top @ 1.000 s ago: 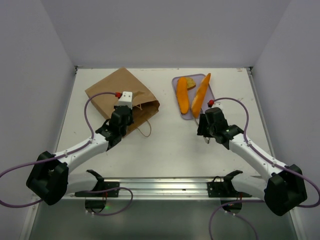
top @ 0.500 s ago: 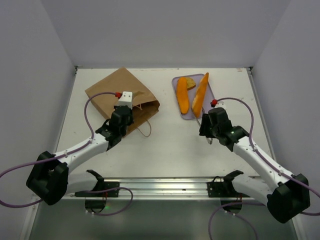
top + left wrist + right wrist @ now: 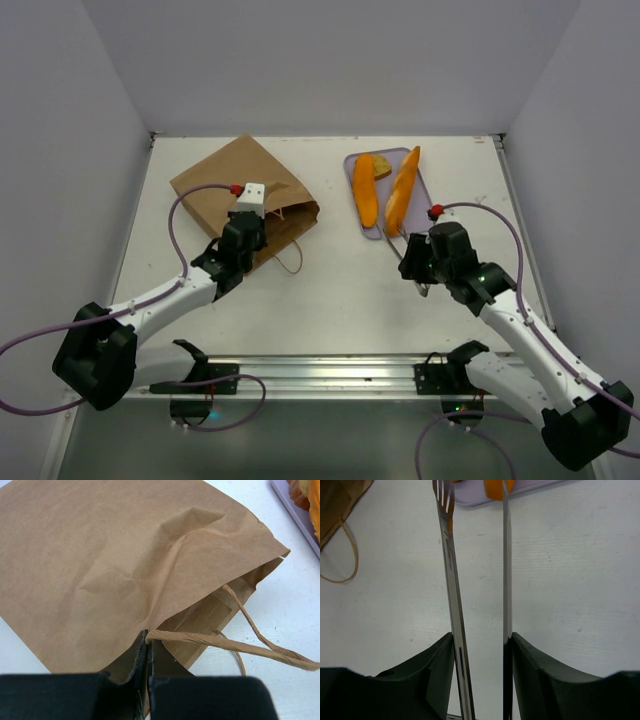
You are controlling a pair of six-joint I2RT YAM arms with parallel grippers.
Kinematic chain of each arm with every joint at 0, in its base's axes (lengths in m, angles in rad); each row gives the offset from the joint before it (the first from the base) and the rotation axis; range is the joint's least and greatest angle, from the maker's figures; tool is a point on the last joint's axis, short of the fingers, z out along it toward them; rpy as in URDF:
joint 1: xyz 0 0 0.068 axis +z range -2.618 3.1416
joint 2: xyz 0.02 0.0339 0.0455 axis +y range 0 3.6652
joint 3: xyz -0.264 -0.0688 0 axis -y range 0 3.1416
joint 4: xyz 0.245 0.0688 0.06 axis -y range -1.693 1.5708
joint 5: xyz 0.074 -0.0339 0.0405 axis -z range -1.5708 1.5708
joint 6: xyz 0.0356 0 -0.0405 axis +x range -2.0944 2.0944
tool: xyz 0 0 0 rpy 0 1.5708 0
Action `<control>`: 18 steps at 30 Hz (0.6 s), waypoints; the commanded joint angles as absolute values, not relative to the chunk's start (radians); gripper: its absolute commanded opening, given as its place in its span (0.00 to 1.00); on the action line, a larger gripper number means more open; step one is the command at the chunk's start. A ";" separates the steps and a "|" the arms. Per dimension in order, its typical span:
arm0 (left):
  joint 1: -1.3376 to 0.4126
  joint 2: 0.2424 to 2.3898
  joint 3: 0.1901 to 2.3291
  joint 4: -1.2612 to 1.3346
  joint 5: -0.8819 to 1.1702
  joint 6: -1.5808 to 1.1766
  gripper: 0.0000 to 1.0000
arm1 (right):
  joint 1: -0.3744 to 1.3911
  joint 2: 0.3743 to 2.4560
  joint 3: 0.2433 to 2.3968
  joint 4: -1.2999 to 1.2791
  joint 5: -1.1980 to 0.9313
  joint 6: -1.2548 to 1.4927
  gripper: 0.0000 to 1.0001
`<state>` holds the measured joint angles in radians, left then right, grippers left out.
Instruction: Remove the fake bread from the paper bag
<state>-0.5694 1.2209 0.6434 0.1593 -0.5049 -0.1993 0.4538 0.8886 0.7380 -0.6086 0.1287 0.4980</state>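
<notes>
The brown paper bag (image 3: 232, 185) lies flat at the far left, its mouth toward the middle; it fills the left wrist view (image 3: 115, 555). My left gripper (image 3: 256, 222) is shut on the bag's upper mouth edge where a string handle (image 3: 235, 644) is attached (image 3: 147, 641). No bread shows inside the bag. Three pieces of fake bread lie on the lavender tray (image 3: 423, 170): a long baguette (image 3: 402, 190), a loaf (image 3: 366, 192) and a small roll (image 3: 382, 167). My right gripper (image 3: 420, 268) holds thin metal tongs (image 3: 448, 570), their tips apart near the tray's near edge (image 3: 470, 499).
The bag's looped string handle (image 3: 291, 262) lies on the white table between the arms and also shows in the right wrist view (image 3: 351, 555). Grey walls close the table on three sides. A metal rail (image 3: 320, 372) runs along the near edge.
My right arm has drawn back toward the near right, pulling the tongs away from the tray. The left arm and the bag have not moved.
</notes>
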 commanded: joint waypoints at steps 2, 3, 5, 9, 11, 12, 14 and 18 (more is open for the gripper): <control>-0.560 1.207 0.673 0.156 -0.520 -0.216 0.00 | 0.468 0.851 0.802 -0.652 0.043 0.502 0.50; -0.560 1.207 0.675 0.155 -0.519 -0.216 0.00 | 0.478 0.850 0.811 -0.656 0.032 0.500 0.50; -0.558 1.206 0.676 0.150 -0.523 -0.215 0.00 | 0.497 0.841 0.819 -0.660 0.028 0.502 0.49; -0.560 1.189 0.670 0.150 -0.529 -0.218 0.00 | 0.600 0.848 0.830 -0.650 0.043 0.521 0.49; -0.560 1.186 0.669 0.152 -0.529 -0.216 0.00 | 0.676 0.853 0.830 -0.635 0.060 0.548 0.49; -0.558 1.186 0.669 0.150 -0.529 -0.215 0.00 | 0.699 0.860 0.827 -0.609 0.069 0.558 0.49; -0.558 1.186 0.670 0.149 -0.535 -0.212 0.00 | 0.758 0.873 0.813 -0.581 0.072 0.586 0.48; -0.558 1.177 0.678 0.127 -0.554 -0.213 0.00 | 0.830 0.907 0.781 -0.459 0.084 0.614 0.48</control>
